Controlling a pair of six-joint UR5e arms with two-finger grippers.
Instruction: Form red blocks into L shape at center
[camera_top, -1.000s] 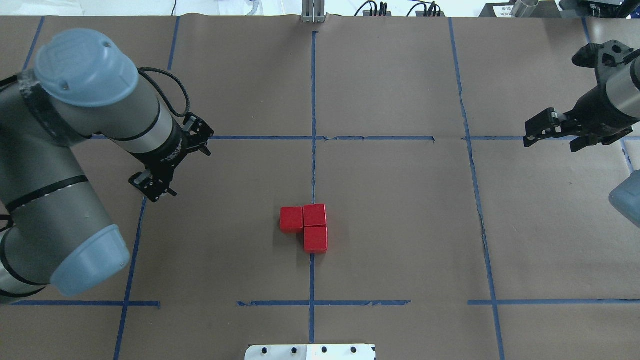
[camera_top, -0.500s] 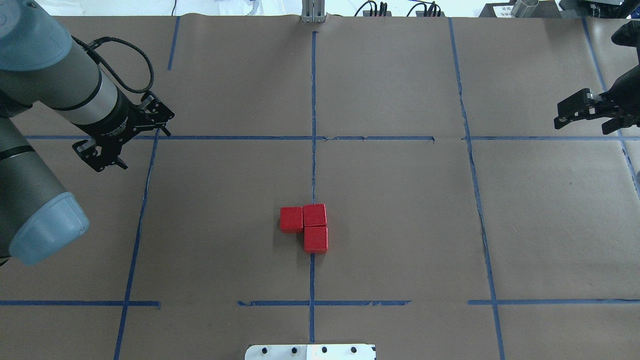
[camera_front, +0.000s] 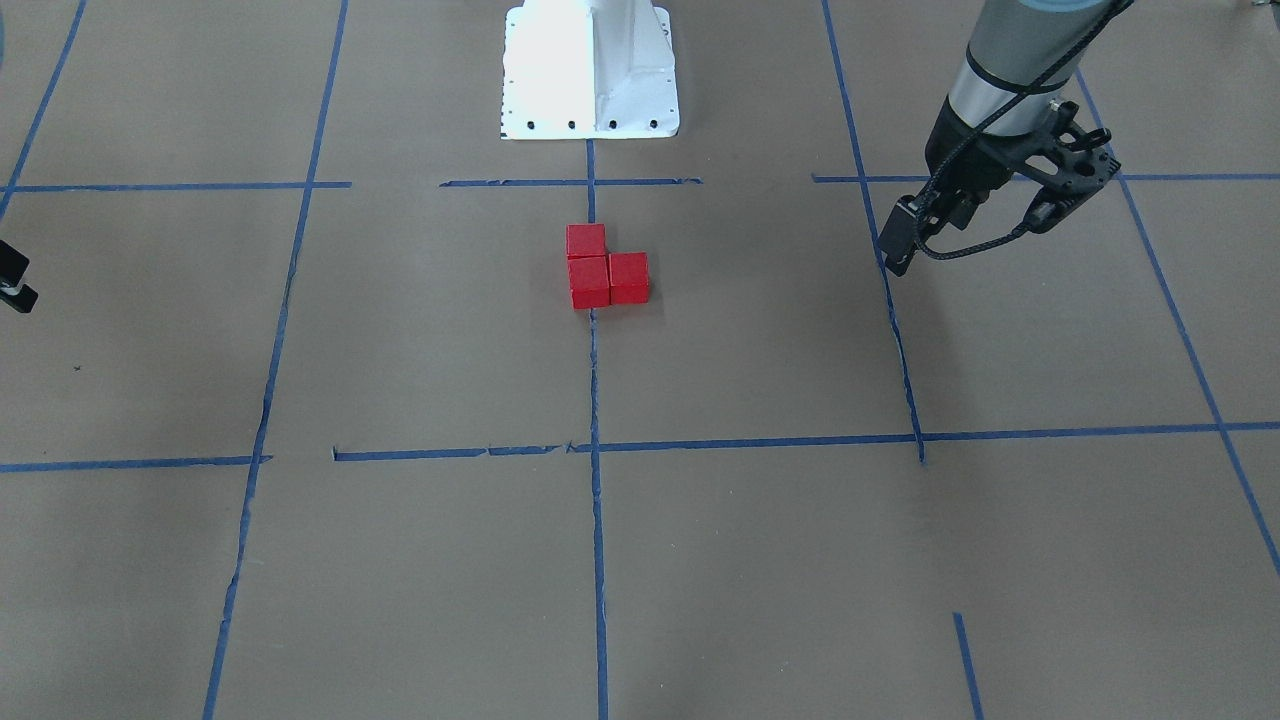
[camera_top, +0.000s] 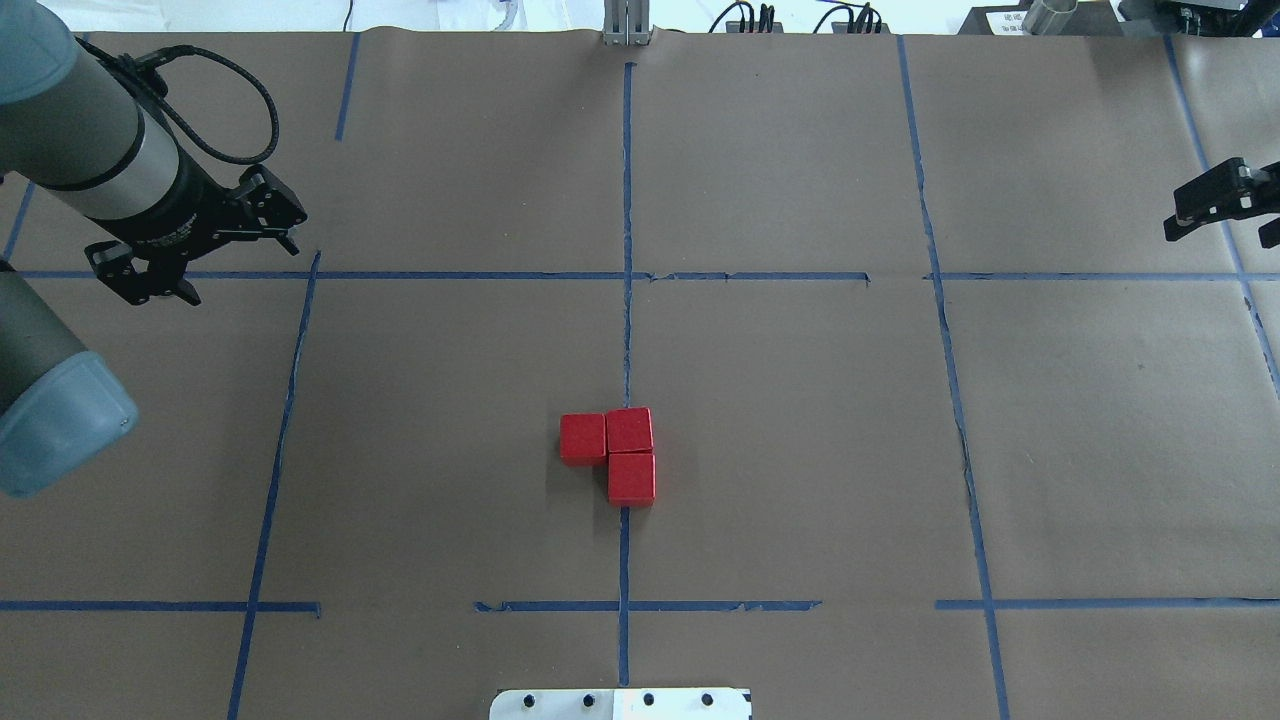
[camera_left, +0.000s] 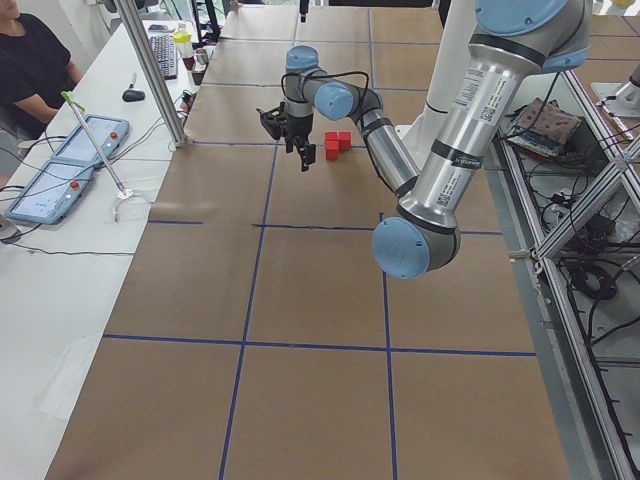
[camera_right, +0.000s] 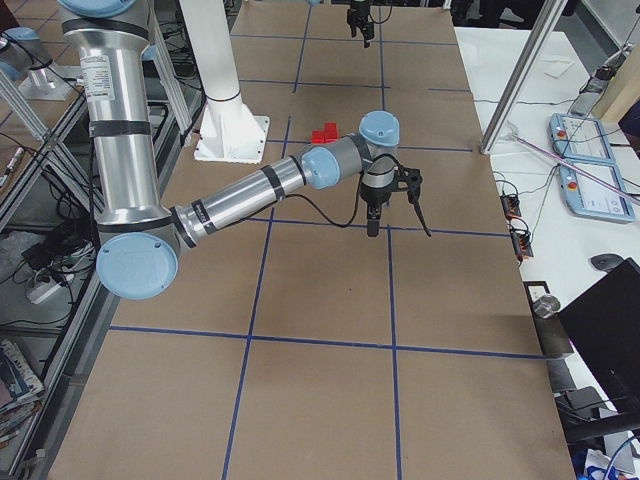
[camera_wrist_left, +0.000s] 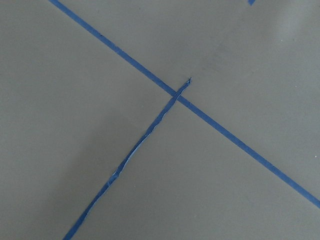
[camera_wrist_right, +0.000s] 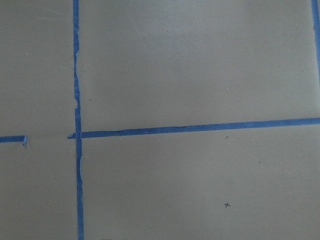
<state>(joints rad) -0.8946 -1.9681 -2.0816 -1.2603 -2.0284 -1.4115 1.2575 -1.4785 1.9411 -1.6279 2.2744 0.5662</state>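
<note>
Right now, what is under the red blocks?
The red blocks rest on brown paper. The blue tape line runs under two of them; that stretch is covered.

The red blocks (camera_top: 629, 432) sit touching in an L at the center (camera_top: 720, 400); two straddle the blue tape line (camera_top: 627, 200).

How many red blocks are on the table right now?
3, touching in an L at the tape line: corner block, left block beside it, near block toward the base. None appear hidden.
</note>
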